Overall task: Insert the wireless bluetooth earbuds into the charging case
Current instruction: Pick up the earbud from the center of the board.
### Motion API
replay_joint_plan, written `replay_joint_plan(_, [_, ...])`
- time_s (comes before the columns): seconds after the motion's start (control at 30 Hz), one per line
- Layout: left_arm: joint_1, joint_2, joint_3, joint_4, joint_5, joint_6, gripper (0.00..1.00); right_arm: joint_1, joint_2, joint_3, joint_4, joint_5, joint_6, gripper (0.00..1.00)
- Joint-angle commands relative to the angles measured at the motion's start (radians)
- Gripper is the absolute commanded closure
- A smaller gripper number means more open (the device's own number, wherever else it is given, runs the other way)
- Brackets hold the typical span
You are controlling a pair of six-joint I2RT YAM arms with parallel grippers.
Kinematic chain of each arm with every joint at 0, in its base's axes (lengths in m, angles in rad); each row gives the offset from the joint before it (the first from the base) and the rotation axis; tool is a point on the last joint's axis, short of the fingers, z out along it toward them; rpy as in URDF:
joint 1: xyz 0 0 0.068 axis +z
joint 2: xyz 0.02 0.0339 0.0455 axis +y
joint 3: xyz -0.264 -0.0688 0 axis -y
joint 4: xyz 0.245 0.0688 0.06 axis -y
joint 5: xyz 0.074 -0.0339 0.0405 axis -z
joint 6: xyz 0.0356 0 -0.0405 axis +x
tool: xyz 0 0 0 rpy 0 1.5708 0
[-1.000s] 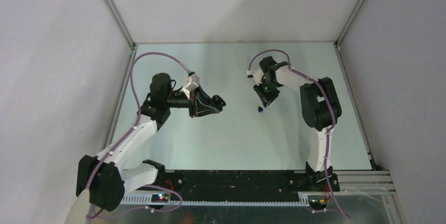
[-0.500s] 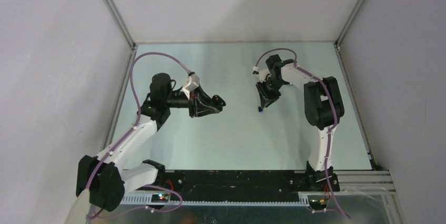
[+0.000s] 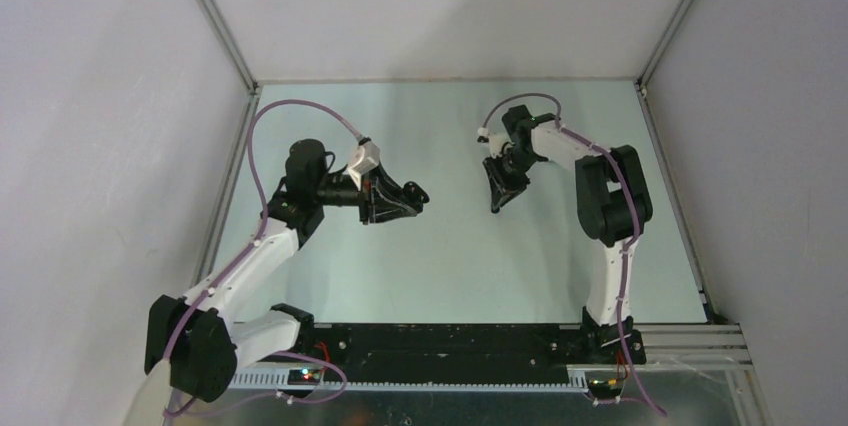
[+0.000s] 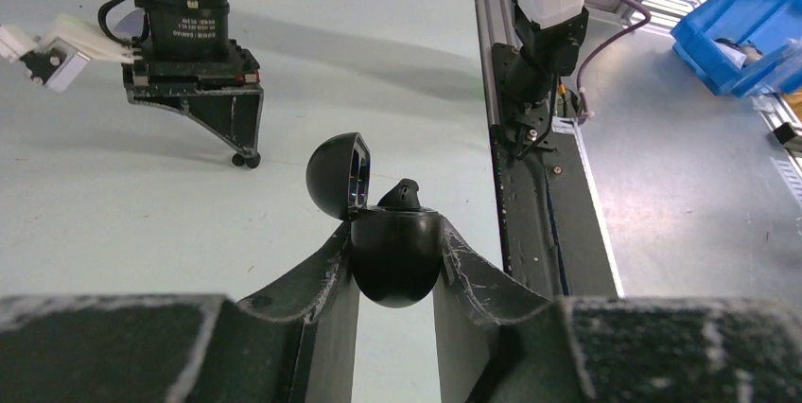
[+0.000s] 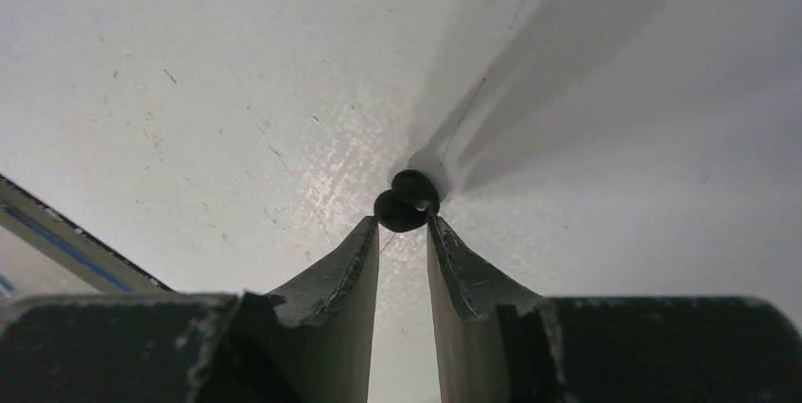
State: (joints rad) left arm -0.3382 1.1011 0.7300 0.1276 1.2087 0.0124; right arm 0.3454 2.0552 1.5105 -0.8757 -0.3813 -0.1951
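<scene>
My left gripper (image 4: 394, 233) is shut on the round black charging case (image 4: 395, 266), held above the table left of centre (image 3: 418, 196). The case's lid (image 4: 336, 176) stands open, and one glossy black earbud (image 4: 405, 193) pokes up from the case. Another black earbud (image 5: 405, 202) lies on the pale table. My right gripper (image 5: 404, 223) points down at it, its tips still open at the bud's near side. In the top view the right gripper (image 3: 494, 204) touches the table right of centre, hiding that bud. I see no lilac buds.
The left wrist view shows the right gripper (image 4: 244, 159) on the table ahead of the case. The right arm's base (image 4: 549, 34) and a black rail (image 4: 530, 214) stand beyond it, with a blue bin (image 4: 747, 39) past the table edge. White walls (image 3: 120, 96) enclose the table.
The right gripper has swung slightly and come down onto the black earbud, which lay bare just below its tips a second ago. The left arm and case have stayed still.
</scene>
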Motion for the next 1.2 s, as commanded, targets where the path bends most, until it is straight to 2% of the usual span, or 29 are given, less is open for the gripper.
replay_joint_plan(0.0, [-0.005,-0.014,0.051,0.01,0.017,0.029,1.0,-0.062,-0.077,0.006,0.004,-0.158,0.007,0.69])
replay_joint_plan(0.1, [-0.005,-0.012,0.05,0.01,0.017,0.03,1.0,-0.098,-0.104,0.003,0.009,-0.23,-0.004,0.67])
replay_joint_plan(0.27, [-0.006,-0.012,0.051,0.011,0.016,0.029,1.0,-0.082,-0.089,-0.019,0.035,-0.079,0.016,0.67])
replay_joint_plan(0.47, [-0.006,-0.021,0.051,0.009,0.014,0.029,1.0,-0.038,-0.008,-0.017,0.033,-0.001,0.024,0.63])
replay_joint_plan(0.67, [-0.005,-0.024,0.051,0.007,0.015,0.032,1.0,-0.024,0.006,-0.015,0.043,0.032,0.027,0.64])
replay_joint_plan(0.8, [-0.006,-0.025,0.05,0.005,0.015,0.034,1.0,-0.035,0.006,-0.015,0.041,-0.024,0.024,0.66])
replay_joint_plan(0.9, [-0.006,-0.027,0.05,0.004,0.014,0.035,1.0,-0.063,0.012,-0.011,0.03,-0.121,0.023,0.64])
replay_joint_plan(1.17, [-0.005,-0.022,0.052,0.004,0.013,0.036,1.0,-0.102,0.024,-0.016,0.024,-0.144,0.034,0.65])
